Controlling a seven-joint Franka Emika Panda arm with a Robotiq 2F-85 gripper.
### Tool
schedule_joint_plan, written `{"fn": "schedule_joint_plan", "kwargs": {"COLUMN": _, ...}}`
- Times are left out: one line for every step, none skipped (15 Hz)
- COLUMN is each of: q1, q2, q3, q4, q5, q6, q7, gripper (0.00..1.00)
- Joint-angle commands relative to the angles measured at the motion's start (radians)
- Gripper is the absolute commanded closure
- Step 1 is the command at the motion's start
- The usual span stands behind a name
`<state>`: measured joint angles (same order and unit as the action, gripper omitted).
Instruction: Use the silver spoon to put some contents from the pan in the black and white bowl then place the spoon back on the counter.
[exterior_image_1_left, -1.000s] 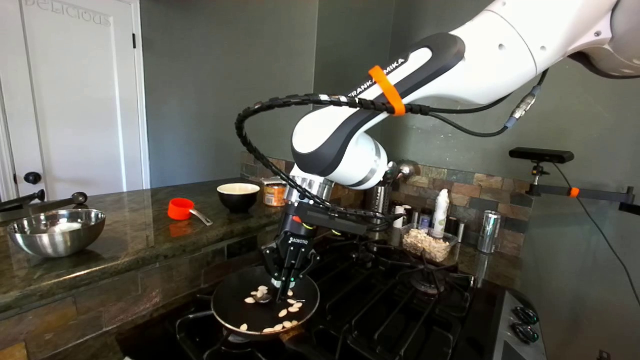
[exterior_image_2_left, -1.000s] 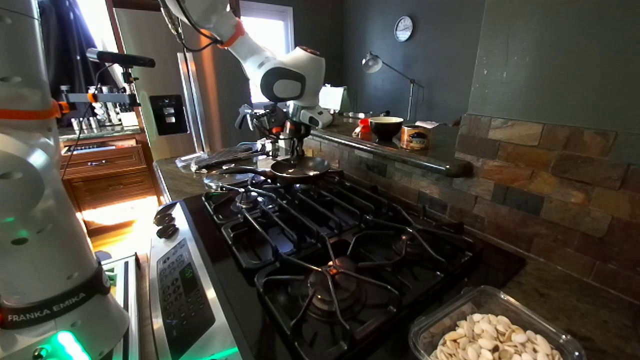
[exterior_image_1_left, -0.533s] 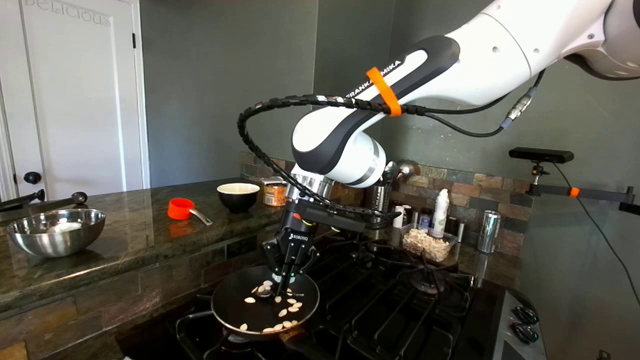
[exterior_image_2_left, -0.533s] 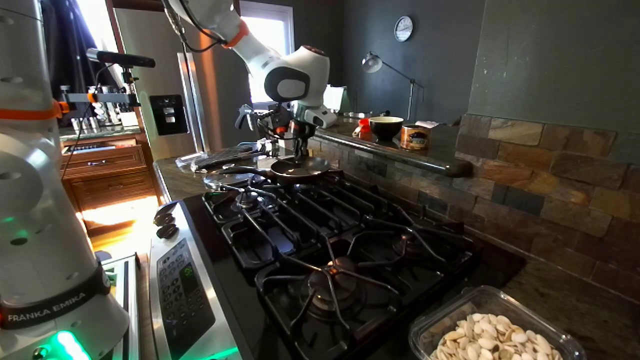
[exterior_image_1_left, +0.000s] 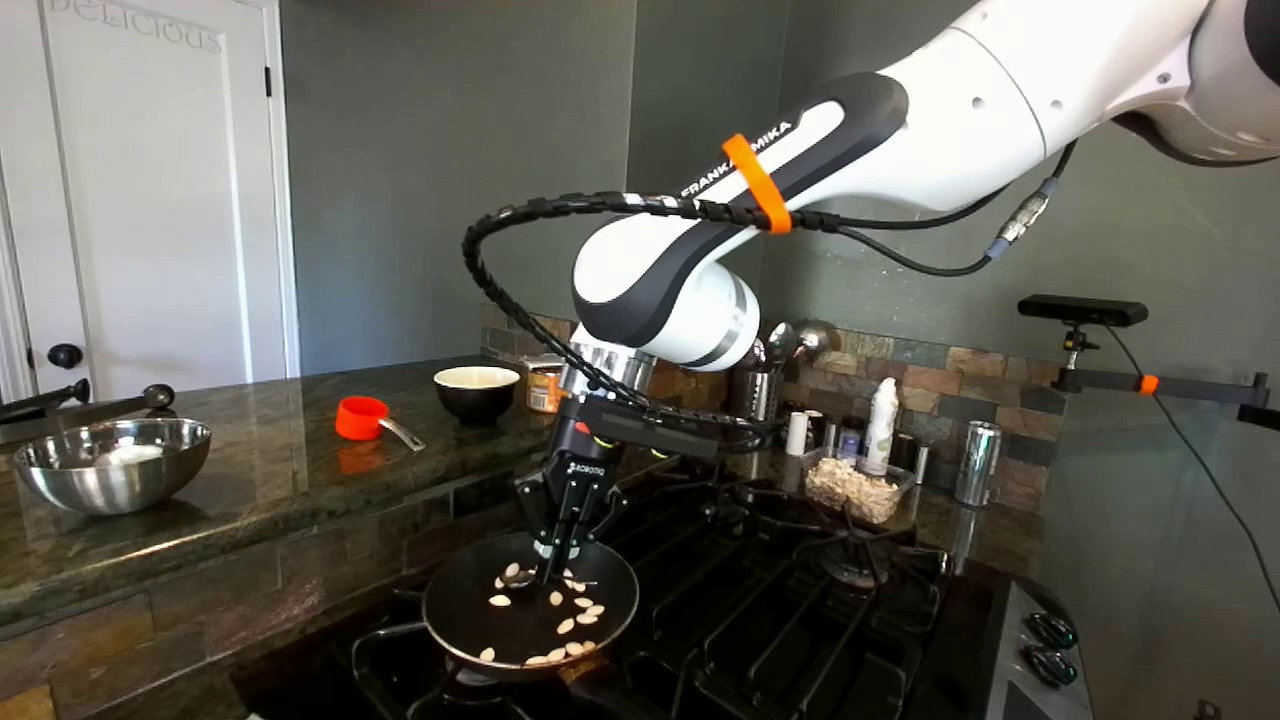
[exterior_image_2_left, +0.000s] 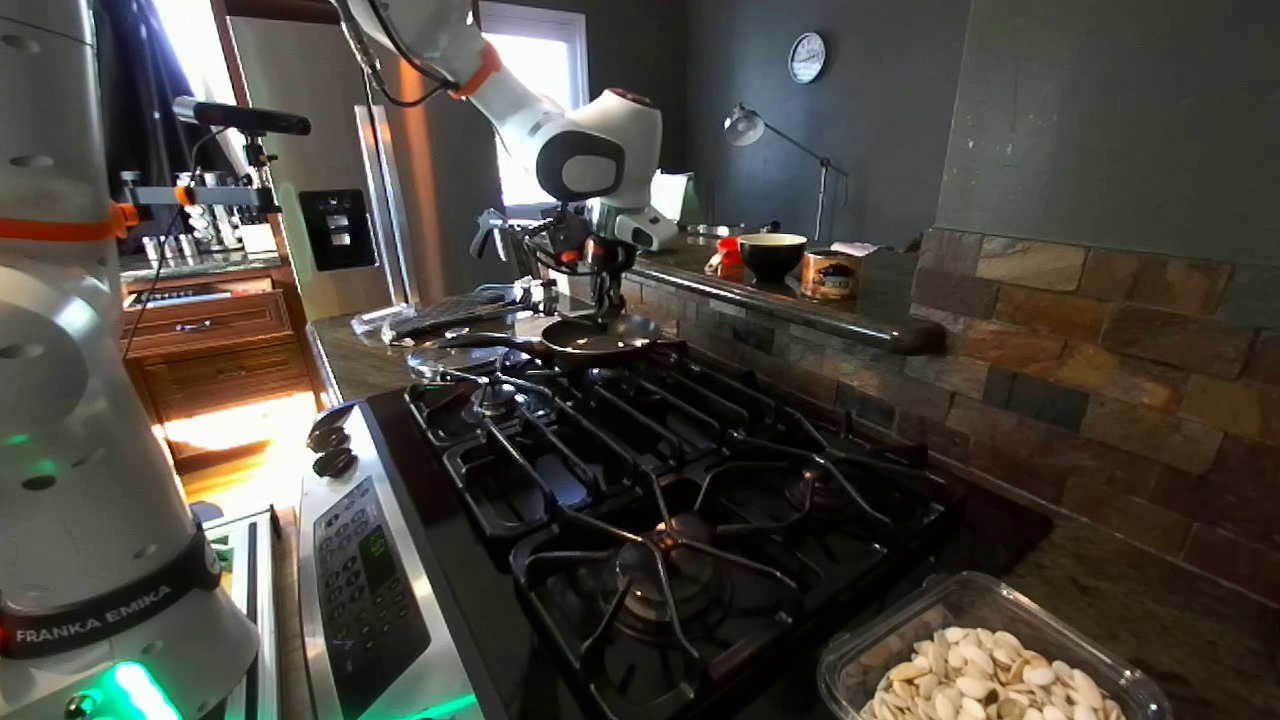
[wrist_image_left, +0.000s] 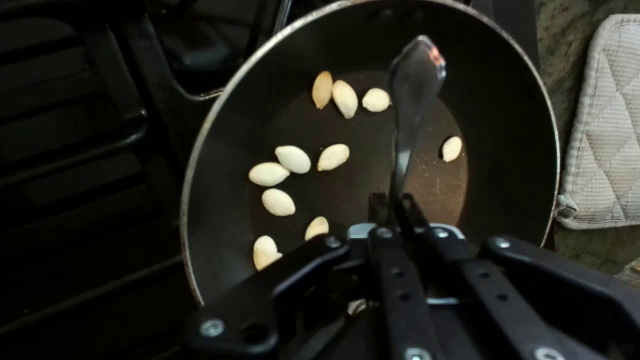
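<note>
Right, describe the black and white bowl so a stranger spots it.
Find the raised counter beside the stove. On it, the bowl stands between a red measuring cup and an orange-labelled can. Unlike both, it is black outside and pale inside.

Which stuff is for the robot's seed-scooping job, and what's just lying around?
For the job:
gripper
silver spoon
pan
seeds
black and white bowl
counter under it

Just lying around:
red measuring cup
steel bowl
orange-labelled can
quilted pad
</note>
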<state>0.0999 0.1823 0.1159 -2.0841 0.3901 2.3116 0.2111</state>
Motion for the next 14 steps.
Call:
{"fn": "schedule_joint_plan", "kwargs": {"q1": 0.011, "q2": 0.019, "q3": 0.001, "q4": 0.029, "q5": -0.029, "q6": -0.019, "q7": 0.015, "gripper": 0.98}}
{"fn": "schedule_joint_plan", "kwargs": {"q1": 0.011, "q2": 0.017, "q3": 0.005, "q4": 0.030, "q5": -0.019, "q6": -0.022, "q7": 0.002, "gripper": 0.98}}
{"fn": "schedule_joint_plan", "kwargs": {"q1": 0.015, "q2": 0.010, "q3": 0.007, "q4": 0.030, "q5": -0.025, "q6": -0.026, "q7": 0.004, "gripper": 0.98}}
{"fn": "schedule_joint_plan", "kwargs": {"q1": 0.019, "q2": 0.004, "q3": 0.009, "q4": 0.029, "q5": -0.029, "q6": -0.026, "q7": 0.006, "gripper": 0.98}}
{"fn": "schedule_joint_plan", "kwargs": {"q1": 0.023, "q2": -0.002, "q3": 0.011, "q4": 0.030, "q5": -0.035, "q6": -0.033, "q7": 0.016, "gripper": 0.98}}
{"fn": "schedule_joint_plan", "kwargs": {"q1": 0.027, "q2": -0.005, "q3": 0.013, "q4": 0.031, "q5": -0.037, "q6": -0.035, "q7": 0.016, "gripper": 0.98}}
{"fn": "schedule_joint_plan", "kwargs": {"q1": 0.029, "q2": -0.005, "q3": 0.017, "q4": 0.034, "q5": -0.030, "q6": -0.044, "q7": 0.016, "gripper": 0.98}}
{"fn": "schedule_joint_plan", "kwargs": {"q1": 0.031, "q2": -0.004, "q3": 0.020, "q4": 0.039, "q5": -0.025, "q6": -0.053, "q7": 0.016, "gripper": 0.98}}
{"fn": "schedule_joint_plan", "kwargs": {"q1": 0.031, "q2": 0.001, "q3": 0.024, "q4": 0.044, "q5": -0.015, "q6": -0.062, "q7": 0.014, "gripper": 0.98}}
{"fn": "schedule_joint_plan", "kwargs": {"q1": 0.031, "q2": 0.004, "q3": 0.026, "q4": 0.049, "q5": -0.007, "q6": -0.077, "q7": 0.011, "gripper": 0.98}}
{"fn": "schedule_joint_plan", "kwargs": {"q1": 0.032, "q2": 0.005, "q3": 0.028, "q4": 0.054, "q5": -0.003, "q6": -0.092, "q7": 0.012, "gripper": 0.98}}
{"fn": "schedule_joint_plan", "kwargs": {"q1": 0.033, "q2": 0.008, "q3": 0.029, "q4": 0.058, "q5": -0.001, "q6": -0.108, "q7": 0.015, "gripper": 0.98}}
{"fn": "schedule_joint_plan", "kwargs": {"q1": 0.034, "q2": 0.008, "q3": 0.030, "q4": 0.061, "q5": 0.001, "q6": -0.121, "q7": 0.014, "gripper": 0.98}}
{"fn": "schedule_joint_plan", "kwargs": {"q1": 0.034, "q2": 0.009, "q3": 0.030, "q4": 0.062, "q5": 0.001, "q6": -0.132, "q7": 0.016, "gripper": 0.98}}
